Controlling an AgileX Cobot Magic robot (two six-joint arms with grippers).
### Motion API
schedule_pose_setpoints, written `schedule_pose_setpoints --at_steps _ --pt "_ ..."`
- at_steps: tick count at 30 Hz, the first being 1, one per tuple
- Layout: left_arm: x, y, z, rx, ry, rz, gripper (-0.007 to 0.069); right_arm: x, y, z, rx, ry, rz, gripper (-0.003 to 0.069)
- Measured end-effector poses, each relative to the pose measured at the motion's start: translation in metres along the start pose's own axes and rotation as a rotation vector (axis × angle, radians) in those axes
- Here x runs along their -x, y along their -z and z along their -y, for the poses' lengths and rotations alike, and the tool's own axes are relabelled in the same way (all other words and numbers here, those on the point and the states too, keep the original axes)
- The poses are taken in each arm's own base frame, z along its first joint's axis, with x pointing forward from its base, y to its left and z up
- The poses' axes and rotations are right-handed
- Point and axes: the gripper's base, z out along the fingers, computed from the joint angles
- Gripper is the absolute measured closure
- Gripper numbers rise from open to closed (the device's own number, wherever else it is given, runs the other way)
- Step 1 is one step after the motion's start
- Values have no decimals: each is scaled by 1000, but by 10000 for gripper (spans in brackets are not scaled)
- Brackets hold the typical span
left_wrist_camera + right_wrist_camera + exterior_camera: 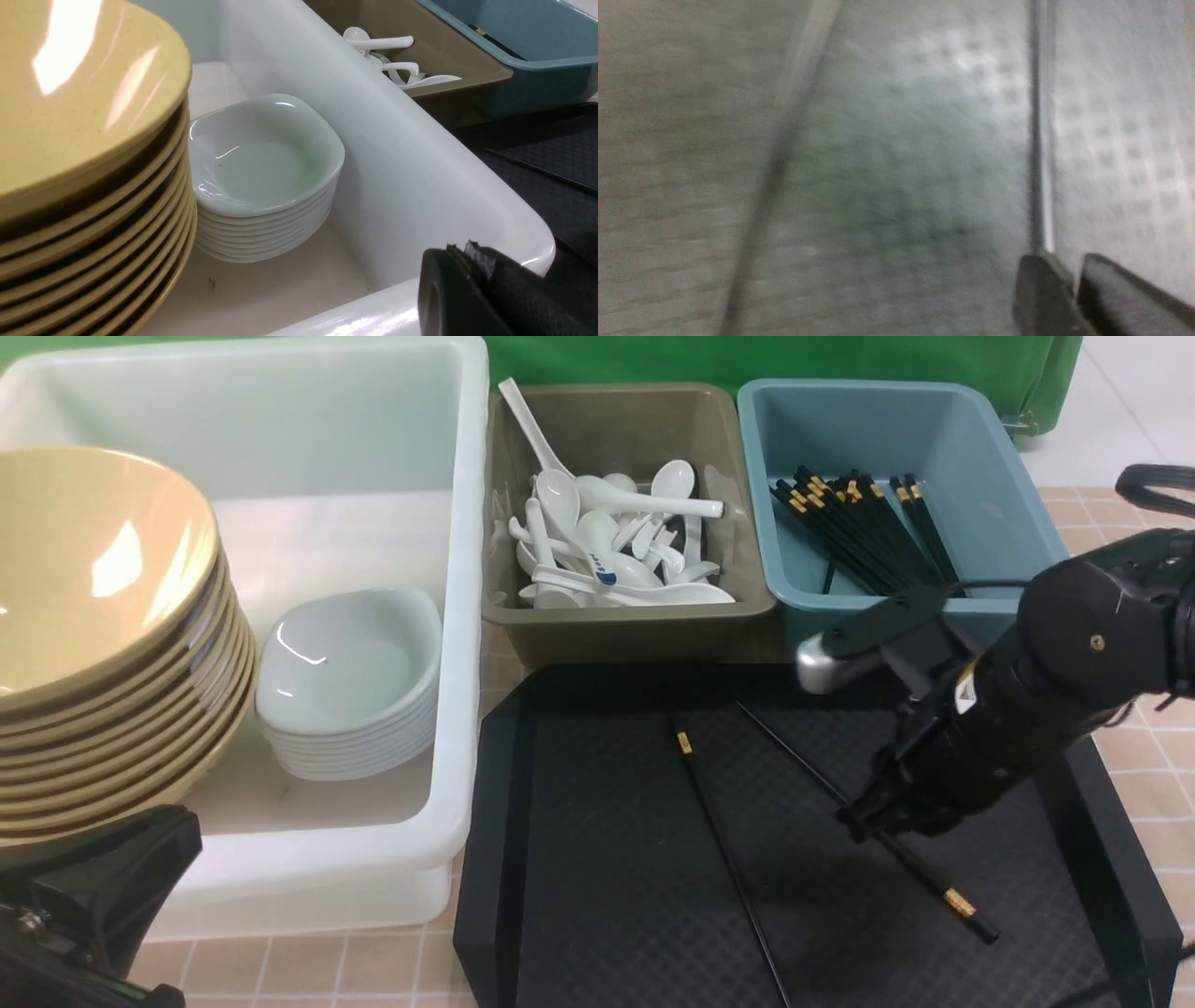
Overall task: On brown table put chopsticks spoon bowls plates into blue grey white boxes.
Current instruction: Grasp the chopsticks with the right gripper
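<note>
Black and slightly parted, the jaws of the right pincer [864, 821] sit low over a gold-banded black chopstick [812, 771] lying on the dark textured tray [597, 896], with a second chopstick [721, 840] loose just to its left. Behind the tray, the blue box [999, 457] holds a bundle of chopsticks [868, 527], the grey box [616, 429] white spoons [607, 546], and the white box [308, 439] stacks of yellow bowls [103, 579] and white dishes [345, 663]. The left pincer [462, 252], tips together, hangs by the white box's near rim.
</note>
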Motion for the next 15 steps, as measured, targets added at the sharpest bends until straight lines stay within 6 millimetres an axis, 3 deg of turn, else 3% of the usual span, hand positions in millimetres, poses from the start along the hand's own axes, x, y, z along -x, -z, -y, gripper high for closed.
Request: schedule_pose_setpoints --at_steps 2,5,8,11,15 --pt "0 0 0 0 0 0 623 -2 -14 6 1 -24 -47 410" --pt "0 0 0 0 0 0 623 -3 -30 6 10 -25 -93 385" --pt "0 0 0 -1 0 -1 623 -1 -36 5 24 4 -105 434" --pt "0 0 0 -1 0 -1 623 -1 -35 2 57 36 -106 561" --pt "0 0 0 -1 0 -1 623 -2 -24 -1 81 46 -97 582"
